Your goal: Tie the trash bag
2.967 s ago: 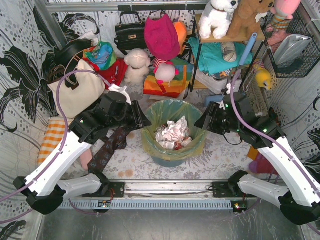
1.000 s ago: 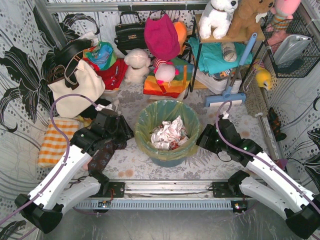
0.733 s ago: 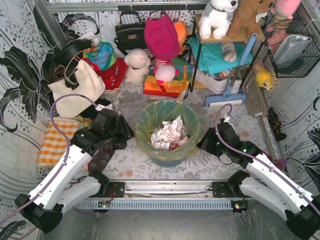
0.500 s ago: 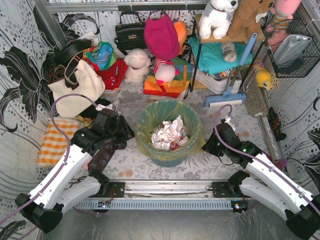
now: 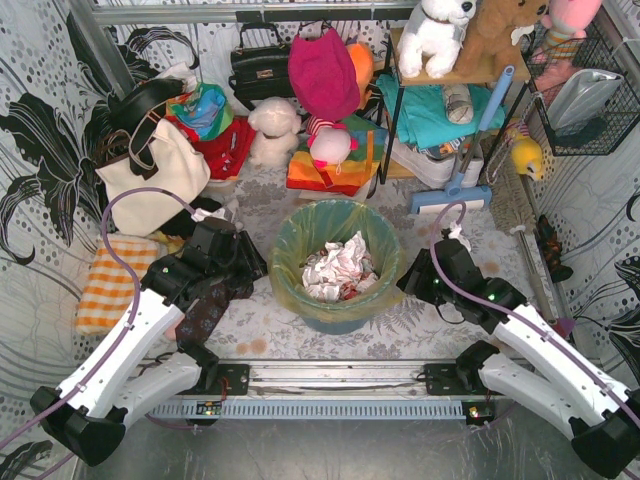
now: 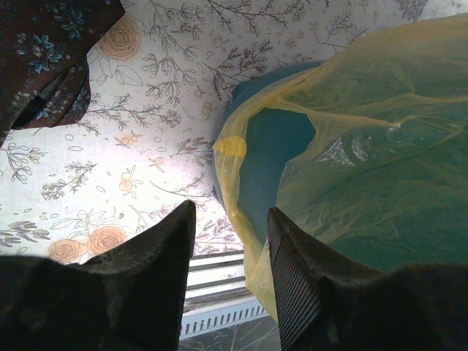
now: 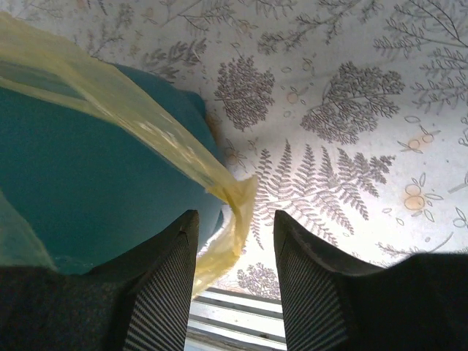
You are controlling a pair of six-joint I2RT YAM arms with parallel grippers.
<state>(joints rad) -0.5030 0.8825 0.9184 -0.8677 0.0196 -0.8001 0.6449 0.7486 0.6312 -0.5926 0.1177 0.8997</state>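
Floral tabletop [image 5: 250,325]: trash bag [image 5: 392,285] lines teal bin [image 5: 335,322], edges draped over the rim. Left pincer [image 6: 230,212] apart, just beside a bag ear. Right pincer [image 7: 235,216] apart, ear hanging between its jaws. Suggest centring left first, then clamping both ears.

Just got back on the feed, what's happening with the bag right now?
Both arms flank the teal bin, lined with the trash bag, crumpled paper inside. The left gripper is open beside the bag's overhang; the right gripper is open with a hanging flap just ahead of its fingers. Neither grips the bag; nothing is tied yet.
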